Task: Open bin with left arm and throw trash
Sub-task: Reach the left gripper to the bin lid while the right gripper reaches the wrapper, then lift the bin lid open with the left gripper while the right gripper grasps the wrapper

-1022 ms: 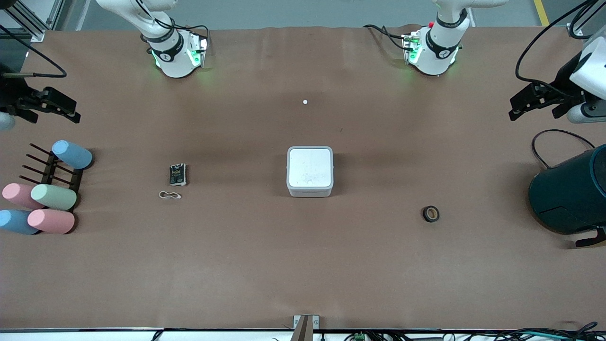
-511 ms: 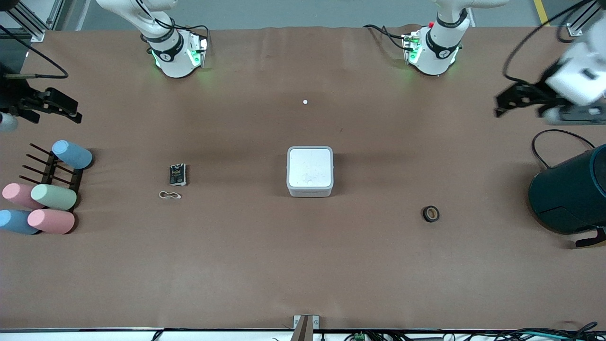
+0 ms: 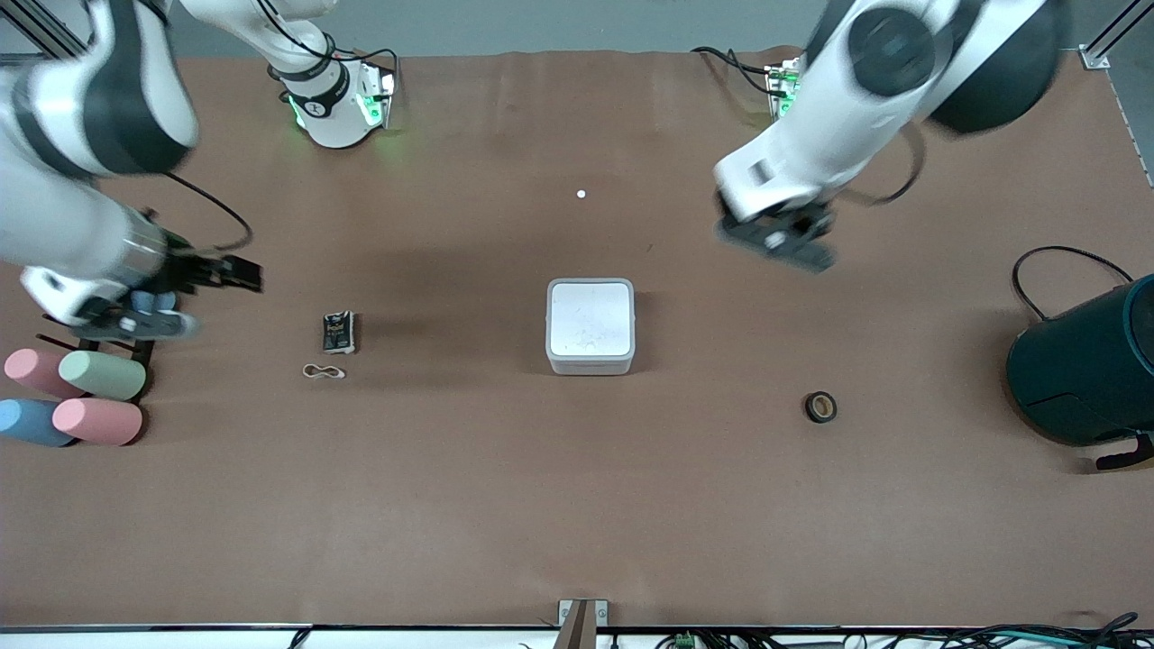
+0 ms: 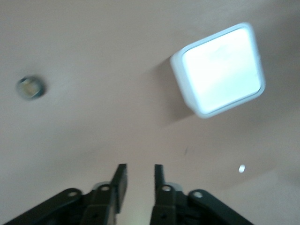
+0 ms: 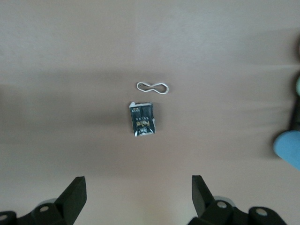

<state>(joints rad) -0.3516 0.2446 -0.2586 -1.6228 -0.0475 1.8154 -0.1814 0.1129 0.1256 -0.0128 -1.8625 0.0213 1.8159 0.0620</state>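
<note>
The white-grey bin stands mid-table with its lid shut; it also shows in the left wrist view. The black tape roll lies nearer the front camera, toward the left arm's end, and shows in the left wrist view. The black packet and the beige rubber band lie toward the right arm's end; both show in the right wrist view, packet and band. My left gripper hangs above bare table beside the bin, fingers a narrow gap apart and empty. My right gripper is wide open and empty, short of the packet.
Several pastel cylinders lie by a dark rack at the right arm's end; a blue one shows in the right wrist view. A large dark teal container with a cable stands at the left arm's end. A tiny white dot lies between the bases.
Both arms have swung in from the table's ends. The left gripper has moved toward the bin, the right gripper toward the packet. Bin and trash have not moved.
</note>
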